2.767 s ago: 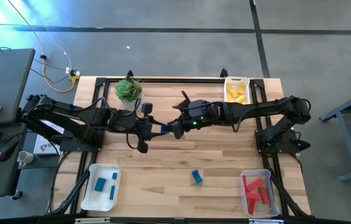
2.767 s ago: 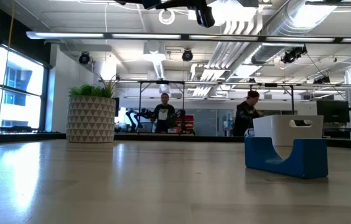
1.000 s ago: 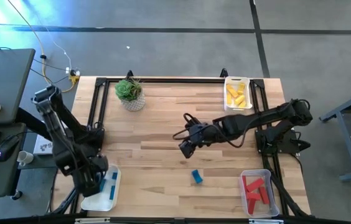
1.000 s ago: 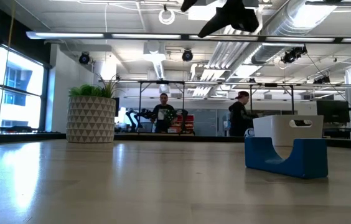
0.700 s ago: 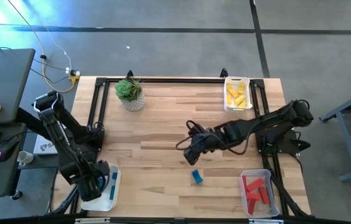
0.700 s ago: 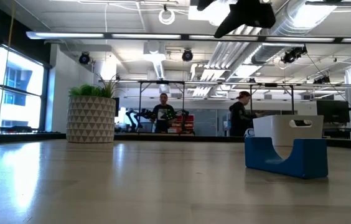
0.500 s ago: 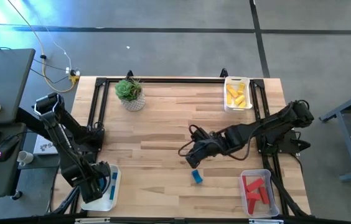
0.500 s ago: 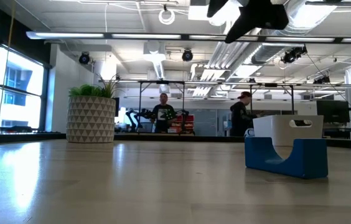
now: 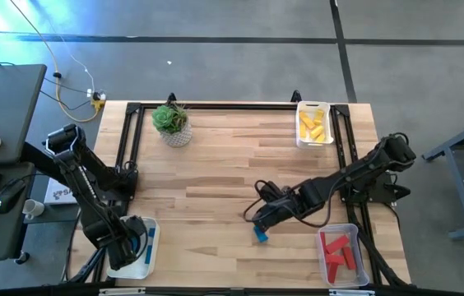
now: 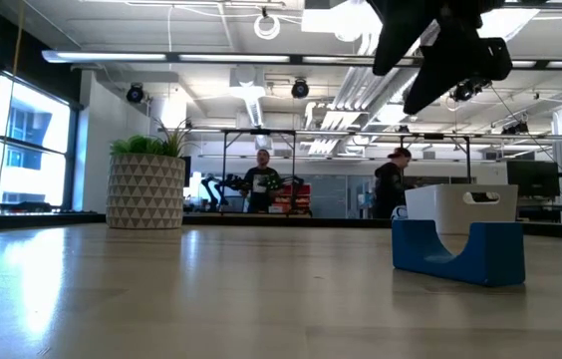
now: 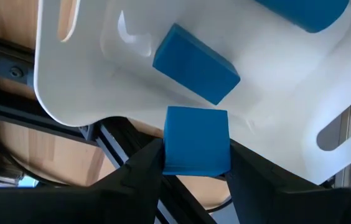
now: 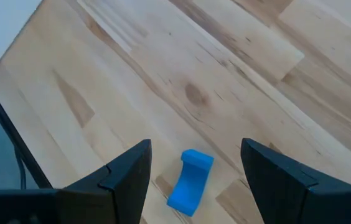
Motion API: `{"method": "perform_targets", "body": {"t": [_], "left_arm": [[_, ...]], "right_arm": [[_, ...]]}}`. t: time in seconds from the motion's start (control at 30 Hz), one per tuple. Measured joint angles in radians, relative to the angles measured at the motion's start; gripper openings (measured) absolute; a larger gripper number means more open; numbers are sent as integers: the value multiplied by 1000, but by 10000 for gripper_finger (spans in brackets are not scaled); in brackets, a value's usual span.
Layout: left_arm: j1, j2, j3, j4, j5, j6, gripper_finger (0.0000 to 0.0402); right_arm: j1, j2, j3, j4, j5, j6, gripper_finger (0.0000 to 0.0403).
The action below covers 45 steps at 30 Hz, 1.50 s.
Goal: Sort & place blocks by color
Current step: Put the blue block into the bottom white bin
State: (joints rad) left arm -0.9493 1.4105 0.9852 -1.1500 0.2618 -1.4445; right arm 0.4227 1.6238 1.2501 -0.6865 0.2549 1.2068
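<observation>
Pale wooden planks make up my table (image 9: 215, 164), with a small potted plant (image 9: 170, 122) near its far left corner and, in the low view, an open workshop beyond where two people (image 10: 263, 179) stand at benches. From above I see my left gripper (image 11: 195, 163) hanging over the white tray (image 9: 117, 259) at the near left corner; its wrist camera shows the fingers (image 11: 139, 171) clamped on a blue cube (image 11: 196, 140), which is raised over the tray's rim, while a blue bar (image 11: 195, 63) and the end of a blue cylinder (image 11: 303, 11) lie inside the tray. My right gripper (image 9: 260, 219) reaches across to the middle of the near half of the table, just above the lone blue arch block (image 9: 260, 234). Its wrist view has both fingers (image 12: 123, 177) spread wide with nothing between them, and the arch block (image 12: 190, 181) lies on the wood in the gap ahead. In the low view that block (image 10: 457, 249) rests with its curved cut-out upward, and the right arm (image 10: 440, 40) hangs dark above it. Yellow blocks (image 9: 313, 125) fill the tray (image 9: 299, 141) at the far right corner, and red blocks (image 9: 338, 251) lie in the clear tray (image 9: 322, 271) at the near right corner.
</observation>
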Motion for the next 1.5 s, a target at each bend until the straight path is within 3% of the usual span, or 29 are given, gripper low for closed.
{"method": "perform_targets", "body": {"t": [0.27, 0.57, 0.73, 1.17, 1.5], "left_arm": [[0, 0, 0, 0, -1, -1, 151], [29, 0, 0, -7, -9, -20, 206], [64, 0, 0, 2, -7, -16, 226], [136, 0, 19, 149, -12, -11, 223], [156, -2, 125, 146, -109, -6, 223]], "right_arm": [[4, 1, -23, 21, 3, -29, 234], [3, 0, -23, 31, 23, -60, 234], [3, 0, -19, 125, 18, -108, 234], [3, 3, 52, 142, -1, -195, 234], [3, 135, 53, 113, -67, -107, 234]]}}
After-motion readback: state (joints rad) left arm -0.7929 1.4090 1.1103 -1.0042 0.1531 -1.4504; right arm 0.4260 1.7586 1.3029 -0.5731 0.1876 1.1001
